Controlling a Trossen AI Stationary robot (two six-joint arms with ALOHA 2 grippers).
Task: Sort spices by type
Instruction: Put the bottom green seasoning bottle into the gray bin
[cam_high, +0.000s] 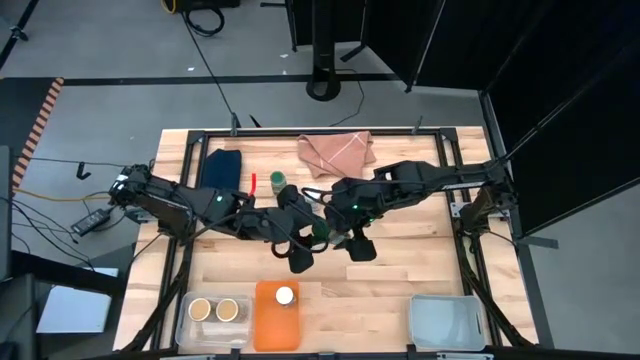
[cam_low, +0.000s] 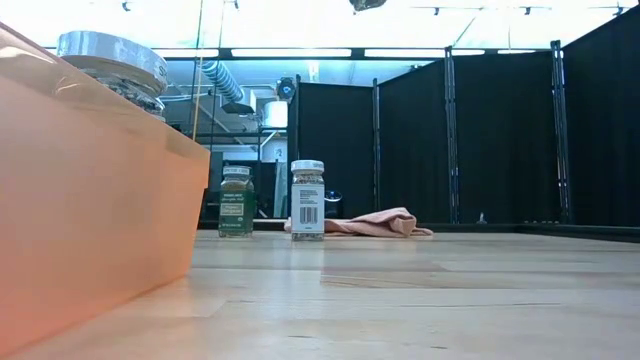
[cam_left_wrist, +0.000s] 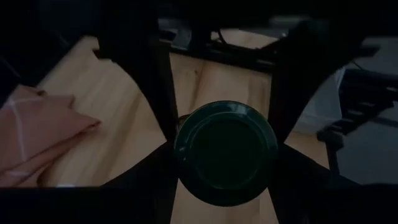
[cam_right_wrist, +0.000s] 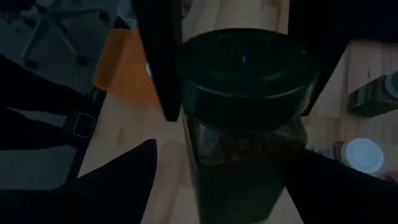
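A green-lidded spice jar (cam_high: 320, 232) is up in the air at the table's middle, between both grippers. My left gripper (cam_high: 305, 245) is to the left of it and shut on its lid. My right gripper (cam_right_wrist: 242, 177) is open, with a finger on either side of the glass body (cam_right_wrist: 245, 155). On the table's far half a second green-lidded jar (cam_low: 236, 200) and a white-lidded jar (cam_low: 307, 200) stand on their bases. Two tan-lidded jars (cam_high: 214, 310) stand in a clear tray, and a white-lidded jar (cam_high: 285, 296) stands in the orange tray. My left gripper pinches the jar's green lid by its rim (cam_left_wrist: 181, 149) between its two fingers (cam_right_wrist: 165, 71). It comes from the left and points more sideways than down. The jar is tilted well over, lid to the left, lifted clear of the table.
A pink cloth (cam_high: 335, 150) and a dark blue cloth (cam_high: 222, 165) lie near the far edge, with a small red object (cam_high: 253, 182) beside the standing jars. The clear tray (cam_high: 185, 322), the orange tray (cam_high: 270, 325) and a grey-blue tray (cam_high: 447, 320) line the near edge.
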